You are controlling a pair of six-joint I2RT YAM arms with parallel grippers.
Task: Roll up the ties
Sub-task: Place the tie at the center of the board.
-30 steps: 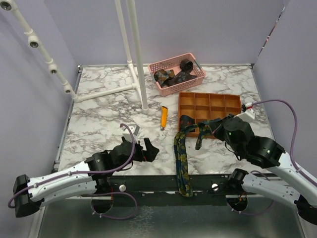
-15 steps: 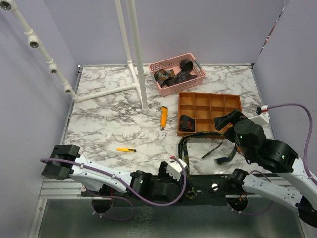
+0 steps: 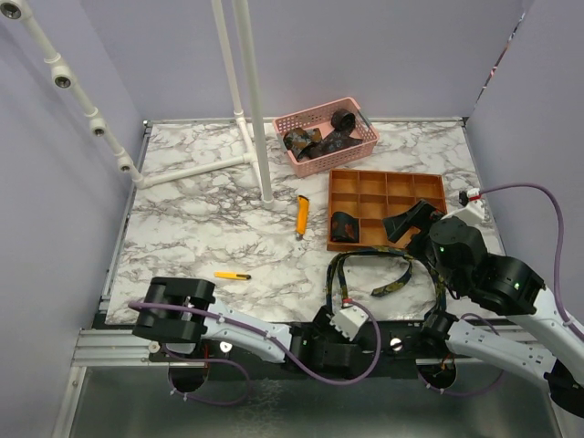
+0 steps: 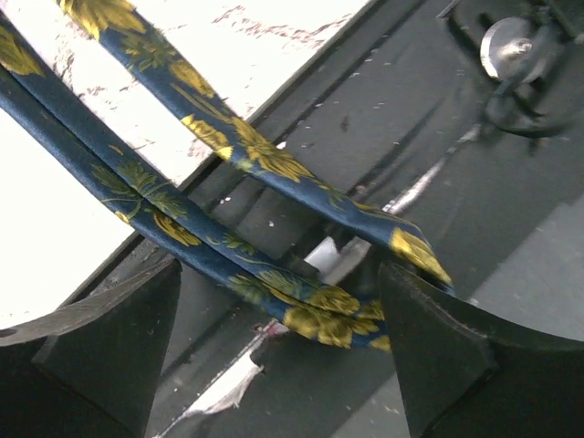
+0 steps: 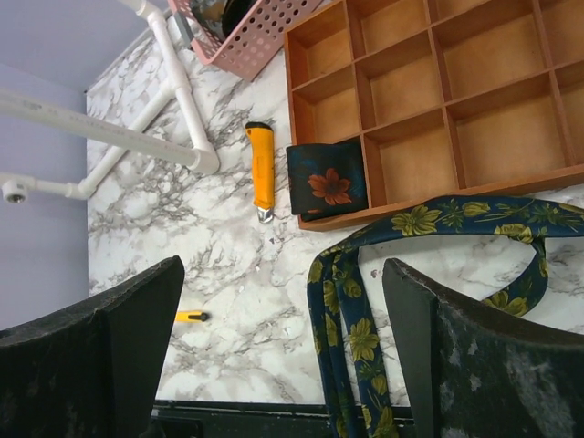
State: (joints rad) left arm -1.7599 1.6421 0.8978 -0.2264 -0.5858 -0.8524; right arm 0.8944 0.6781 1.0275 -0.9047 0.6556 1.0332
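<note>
Looking down at the whole setup, the biggest thing is the marble table (image 3: 201, 228), with a white pipe frame (image 3: 254, 109) standing toward its far left.

The left gripper (image 4: 278, 274) is down at the near edge of the table, past the marble and over the black rail. Its jaws are wide apart, and the loose tie (image 4: 255, 155) runs through the gap between them, but neither finger is pressing on it as far as I can see. The right gripper (image 5: 283, 274) hangs above the near-right part of the table with its jaws spread too, and nothing is in them.

The orange tray (image 3: 331, 210) with its grid of compartments sits at the right, and a pink basket (image 3: 333, 157) is just behind it. The basket has a heap of dark ties (image 3: 315, 141) in it.

That loose tie is navy with yellow flowers. It lies in a messy loop on the marble just in front of the tray, and one end trails off the near edge to where the left gripper is.

One rolled tie (image 5: 327, 181), dark with an orange flower, sits in the tray's near-left compartment.

An orange-yellow utility knife (image 3: 301, 214) lies just left of the tray. A small yellow cutter (image 3: 233, 275) lies well apart from it, nearer the front.
</note>
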